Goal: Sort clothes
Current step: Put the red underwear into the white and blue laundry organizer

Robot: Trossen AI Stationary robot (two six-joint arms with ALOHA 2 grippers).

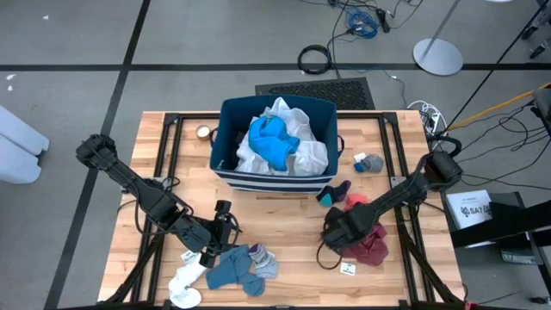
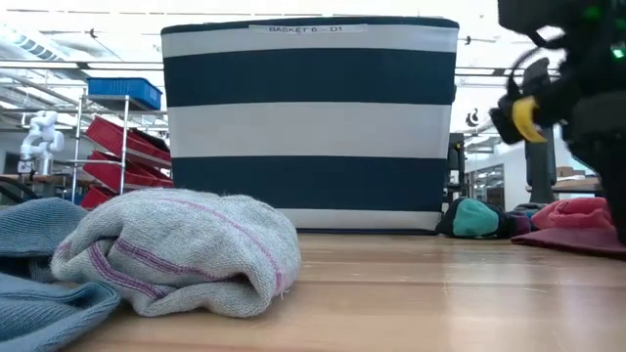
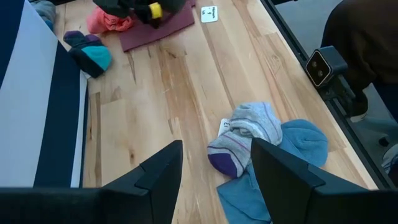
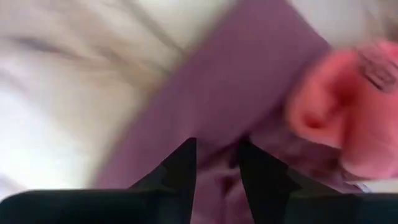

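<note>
A navy-and-white striped bin (image 1: 231, 164) stands mid-table with white (image 1: 301, 155) and teal-blue (image 1: 271, 142) clothes inside. My left gripper (image 3: 214, 149) is open and empty, just left of a heap of socks: a grey sock with purple stripes (image 3: 245, 130) lying on blue pieces (image 3: 305, 140), and a white sock (image 1: 185, 284) near the front edge. My right gripper (image 1: 340, 231) is down on the maroon garment (image 1: 372, 245), fingers close together with its cloth below them. A red-pink sock (image 1: 355, 201), a dark-and-teal sock (image 1: 331, 191) and a grey-blue sock (image 1: 368, 162) lie on the table. My right gripper has maroon cloth (image 4: 217, 152) below its two fingers (image 4: 183, 168), at the garment's left part. The fingers come from above, nearly straight down. The garment lies on the table. One layer or several, I cannot tell.
A small round object (image 1: 204, 132) sits left of the bin. A white label (image 1: 348, 269) lies near the front edge by the maroon garment. Black frame rails (image 1: 168, 146) run along the table's sides. Bare wood (image 1: 293, 224) lies between the two grippers.
</note>
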